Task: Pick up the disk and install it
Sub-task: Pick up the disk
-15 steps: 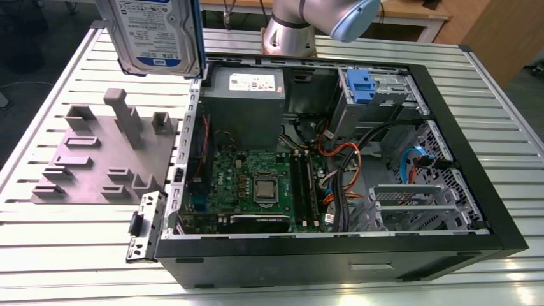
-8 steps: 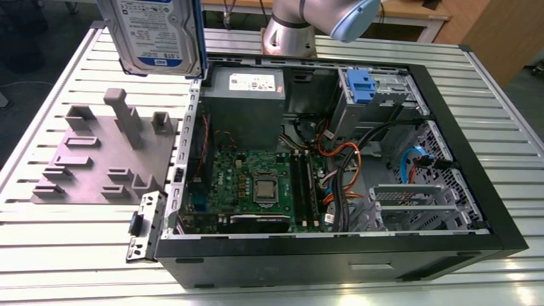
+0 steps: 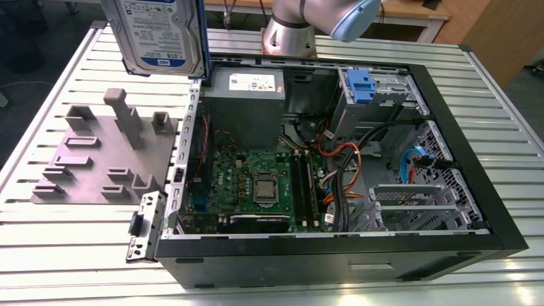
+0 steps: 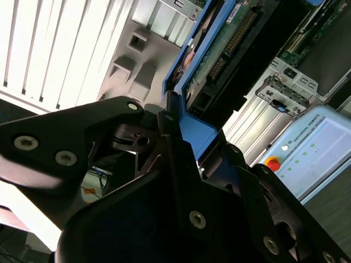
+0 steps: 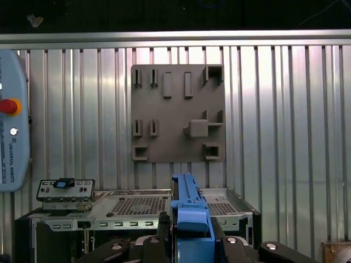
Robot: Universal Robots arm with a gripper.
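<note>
Disk (image 3: 162, 32): held in the air, label face toward the exterior camera, standing nearly upright. It hangs above the open computer case (image 3: 340, 258), over the corner of the case next to the power supply (image 3: 246, 89), on the exterior view's left. It touches neither the case nor the table.

Gripper (image 4: 192, 137): clenched on the disk. In the second wrist view the black fingers (image 4: 167, 123) press on either side of a blue side rail, and the disk's green circuit-board face (image 4: 219, 49) runs away from the claw. In the first wrist view the disk (image 5: 189, 203) is seen edge on, blue rail uppermost, with the gripper (image 5: 189, 230) pinching it from both sides.

Arm (image 3: 327, 16): a grey-and-blue joint and the base stand just behind the case's rear wall.

Inside the case: motherboard (image 3: 255, 185) on the floor, power supply in the rear corner, and a bare blue bracket (image 3: 360, 86) in the drive cage at the other rear corner. Orange and black cables lie between the cage and the motherboard.

Beside the case, toward the exterior view's left: a grey fixture plate (image 3: 85, 166) with upright pegs, flat on the slatted aluminium table (image 3: 85, 255).

Teach pendant (image 5: 12, 126), with a red button, lies on the table near the case.
</note>
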